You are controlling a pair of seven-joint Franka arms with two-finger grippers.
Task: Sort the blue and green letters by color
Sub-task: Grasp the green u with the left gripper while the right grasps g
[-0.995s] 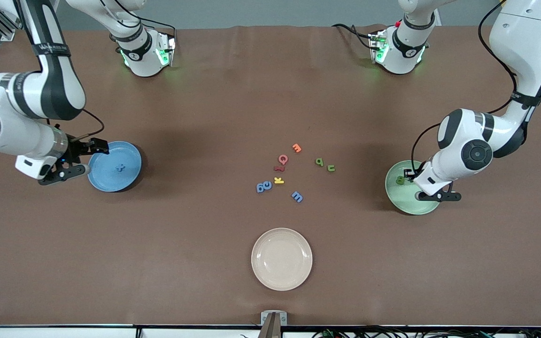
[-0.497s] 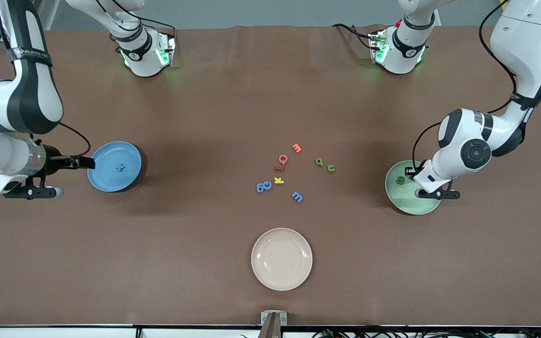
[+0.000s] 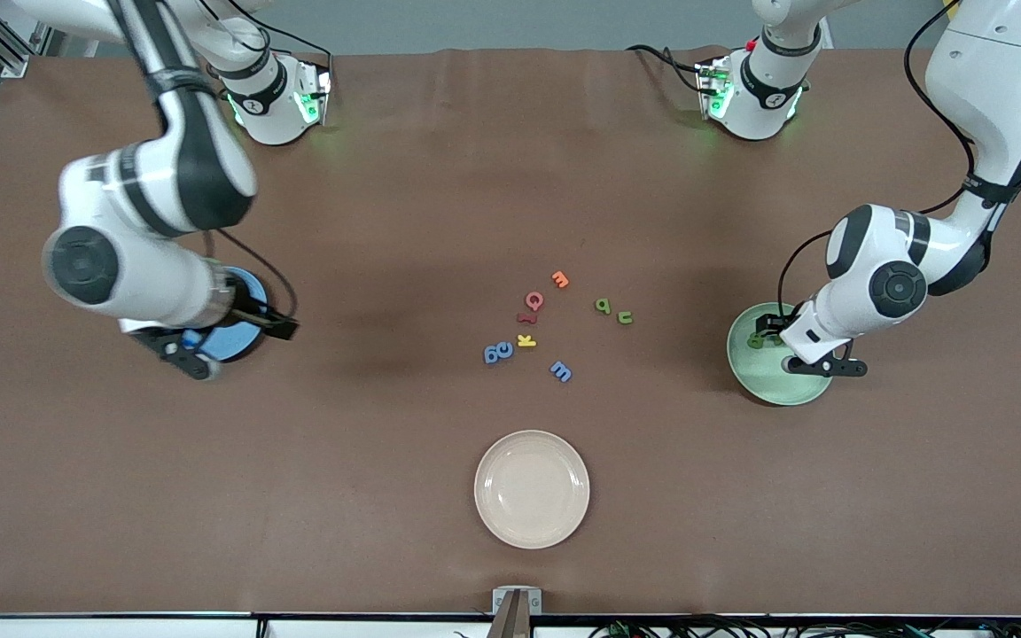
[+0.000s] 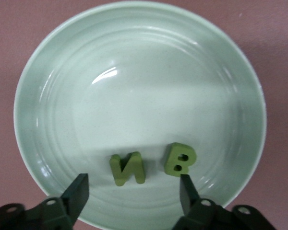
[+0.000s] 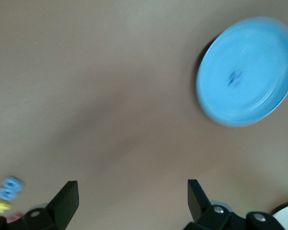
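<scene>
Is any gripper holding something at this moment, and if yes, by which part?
Nothing is held. The left gripper stands open over the green plate, both green letters lying free; the right gripper is open and empty.

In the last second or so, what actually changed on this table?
The left gripper, over the green plate, opened and let go of a green letter N, which now lies in the plate beside the green letter B. The right gripper, open, swung away from the table's edge and across the blue plate, toward the middle. The loose letters and cream plate stayed put.
</scene>
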